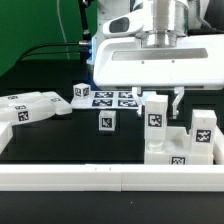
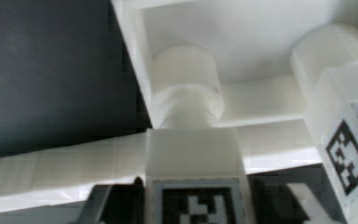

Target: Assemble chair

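Observation:
My gripper (image 1: 159, 103) hangs over the right half of the table, its jaws down around the top of an upright white chair post (image 1: 155, 120) with a tag on its face. The post stands on the partly built white chair block (image 1: 172, 150), next to a second upright post (image 1: 203, 126). In the wrist view the tagged post (image 2: 197, 195) sits between my two dark fingers (image 2: 123, 203), which touch it on both sides. Its round peg (image 2: 194, 90) runs on into the chair's white slab (image 2: 247, 45). A small tagged cube (image 1: 107, 122) lies loose on the black table.
The marker board (image 1: 113, 98) lies flat behind the cube. Loose white chair parts lie at the exterior view's left (image 1: 30, 107), and another one sits further back (image 1: 82, 91). A long white border rail (image 1: 100, 178) runs along the front edge.

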Robot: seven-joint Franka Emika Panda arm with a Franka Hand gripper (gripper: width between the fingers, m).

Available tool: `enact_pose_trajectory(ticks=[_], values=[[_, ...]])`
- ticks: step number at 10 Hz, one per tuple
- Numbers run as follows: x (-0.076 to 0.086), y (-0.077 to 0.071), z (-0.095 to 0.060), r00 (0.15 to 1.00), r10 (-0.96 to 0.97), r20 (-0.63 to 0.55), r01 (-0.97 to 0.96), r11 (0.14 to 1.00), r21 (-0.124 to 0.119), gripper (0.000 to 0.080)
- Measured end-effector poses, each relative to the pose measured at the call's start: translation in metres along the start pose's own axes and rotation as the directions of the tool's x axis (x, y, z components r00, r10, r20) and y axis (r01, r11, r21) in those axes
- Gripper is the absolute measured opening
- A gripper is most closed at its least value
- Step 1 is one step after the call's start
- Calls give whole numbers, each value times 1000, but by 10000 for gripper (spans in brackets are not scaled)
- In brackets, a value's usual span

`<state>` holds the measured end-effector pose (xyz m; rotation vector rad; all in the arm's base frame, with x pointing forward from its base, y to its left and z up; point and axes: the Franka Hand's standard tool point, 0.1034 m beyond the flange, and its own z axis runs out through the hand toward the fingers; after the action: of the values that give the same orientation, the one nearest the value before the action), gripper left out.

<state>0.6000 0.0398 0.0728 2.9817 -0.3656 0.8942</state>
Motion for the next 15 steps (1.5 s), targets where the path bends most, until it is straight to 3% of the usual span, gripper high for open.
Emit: enact_pose_trajectory(ticks=[5,11,12,13,15], values=[[-11,1,7,1000,-8,18,8,1000,-6,282],[-12,1,8,1000,-10,20,10,1000,-6,283],[-12,1,8,1000,-10,20,10,1000,-6,473],[-12,1,8,1000,-10,20,10,1000,-6,608],[-12,1,9,1000,-10,21,10,1000,-6,637]])
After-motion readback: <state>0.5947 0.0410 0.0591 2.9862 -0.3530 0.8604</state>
